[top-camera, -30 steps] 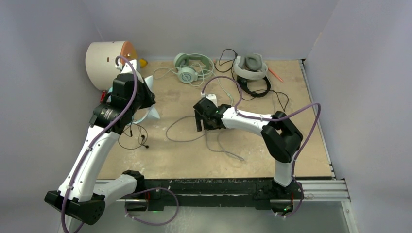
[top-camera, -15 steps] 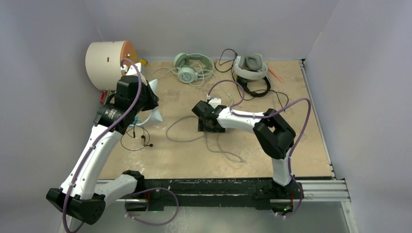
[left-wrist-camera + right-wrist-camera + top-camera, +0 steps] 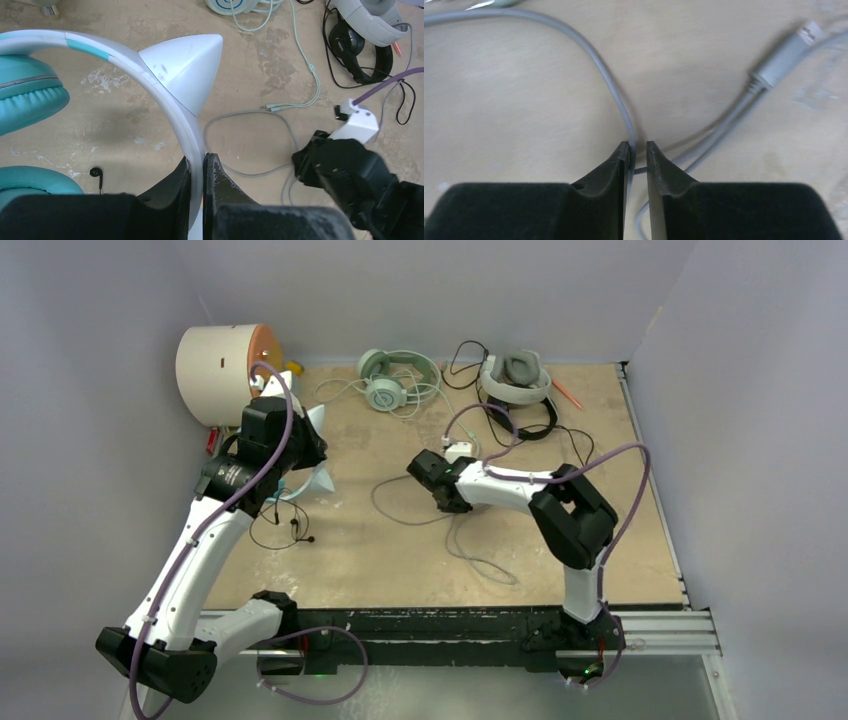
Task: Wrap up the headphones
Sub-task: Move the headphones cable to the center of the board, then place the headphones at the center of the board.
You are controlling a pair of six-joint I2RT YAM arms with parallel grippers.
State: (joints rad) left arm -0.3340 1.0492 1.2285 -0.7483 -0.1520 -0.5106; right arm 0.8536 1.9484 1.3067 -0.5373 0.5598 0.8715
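On the left of the tan wooden tabletop (image 3: 330, 570), the left pincer (image 3: 198, 162) is clamped tight on the white band of the small teal-cupped headset with pointed white ears (image 3: 150, 75), close to the cream drum (image 3: 215, 365). At mid-table the right pincer (image 3: 638, 147) is closed to a narrow slit on a thin grey cable (image 3: 596, 62) that loops loosely over the surface. By the rear wall lie the mint-green over-ear headset (image 3: 384, 390) and, to its right, the large white-and-grey over-ear headset (image 3: 515, 375) overlapping the thin black headset (image 3: 530, 425), cords unwound.
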